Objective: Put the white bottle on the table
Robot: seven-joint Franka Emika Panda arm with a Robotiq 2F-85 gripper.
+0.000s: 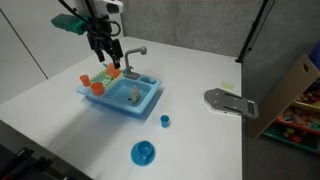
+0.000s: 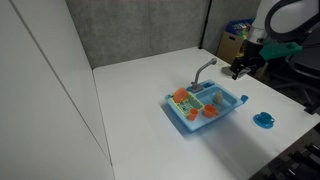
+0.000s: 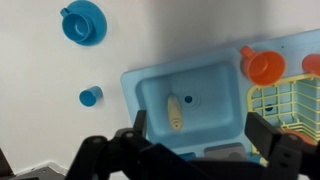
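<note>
I see the white bottle (image 3: 175,113), a small, smooth, cream-tinged piece, resting on the floor of the glossy blue toy sink (image 3: 150,92), just beside the drain and not on the flat, matte white table (image 3: 180,30). My gripper (image 3: 195,122) hangs above the basin, jaws spread wide, holding nothing. A round orange cup (image 3: 262,65) sits beside the yellow slatted rack (image 3: 285,105)

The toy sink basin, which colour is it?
The plastic toy sink is light blue, clearest in wrist view.
</note>
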